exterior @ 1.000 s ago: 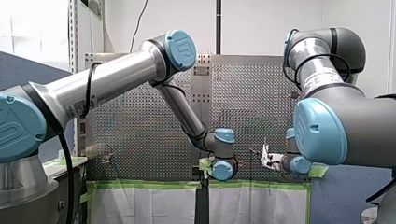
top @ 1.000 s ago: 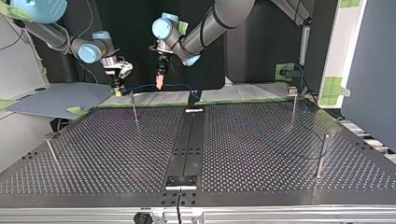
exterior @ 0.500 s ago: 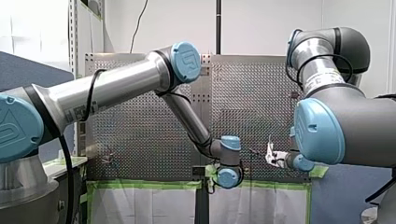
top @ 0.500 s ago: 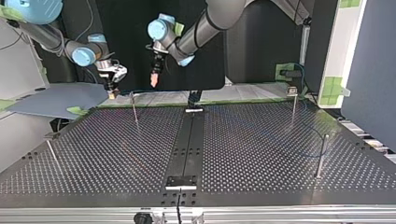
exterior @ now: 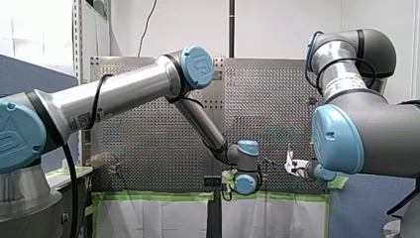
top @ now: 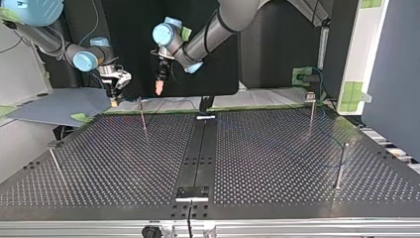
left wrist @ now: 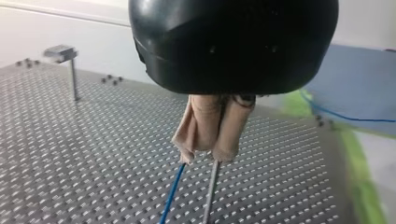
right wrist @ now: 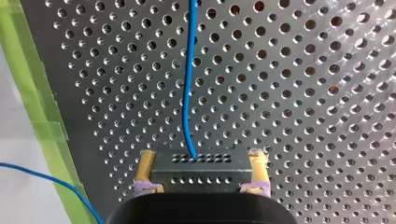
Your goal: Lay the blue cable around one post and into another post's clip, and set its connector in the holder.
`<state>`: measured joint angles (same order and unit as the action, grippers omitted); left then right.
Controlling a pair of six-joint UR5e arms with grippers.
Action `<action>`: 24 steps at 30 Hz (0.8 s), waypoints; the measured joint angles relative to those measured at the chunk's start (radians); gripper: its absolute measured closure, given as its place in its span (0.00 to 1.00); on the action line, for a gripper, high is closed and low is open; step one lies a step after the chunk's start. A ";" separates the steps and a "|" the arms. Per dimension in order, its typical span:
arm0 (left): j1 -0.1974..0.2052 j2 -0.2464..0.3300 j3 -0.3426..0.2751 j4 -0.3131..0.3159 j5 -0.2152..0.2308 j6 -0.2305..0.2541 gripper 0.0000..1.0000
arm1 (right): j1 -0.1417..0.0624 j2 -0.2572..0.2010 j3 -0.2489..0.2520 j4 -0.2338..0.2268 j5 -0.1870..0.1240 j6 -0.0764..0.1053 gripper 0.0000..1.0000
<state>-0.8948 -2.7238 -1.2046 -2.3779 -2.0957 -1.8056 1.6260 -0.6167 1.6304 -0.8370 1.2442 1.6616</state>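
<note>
Blue cable (left wrist: 170, 196) being gripped twice
Wrist views alone are revealing how: my left gripper (left wrist: 205, 154) is pinching it, my right gripper (right wrist: 201, 155) is clamping its connector (right wrist: 201, 175).

You have the perforated table (top: 277, 148) filling most of the top view, split by a black centre strip (top: 200, 148) and edged on its near side by an aluminium rail (top: 297, 229). In the front view, green tape (exterior: 158, 196) runs along the table's edge, with a white sheet (exterior: 148, 218) hanging just below. At the top view's left, a grey-blue board (top: 59, 106) lies beside the table. At its right stands a white panel (top: 366, 49) bearing green tape patches (top: 352, 94).
</note>
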 joint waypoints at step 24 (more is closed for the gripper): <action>-0.038 0.000 0.054 -0.062 -0.169 0.178 0.01 | 0.006 0.001 0.001 0.072 0.025 -0.071 1.00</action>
<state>-0.9332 -2.7237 -1.1507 -2.4403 -2.2649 -1.6277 1.6316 -0.6162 1.6317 -0.7654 1.2696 1.5902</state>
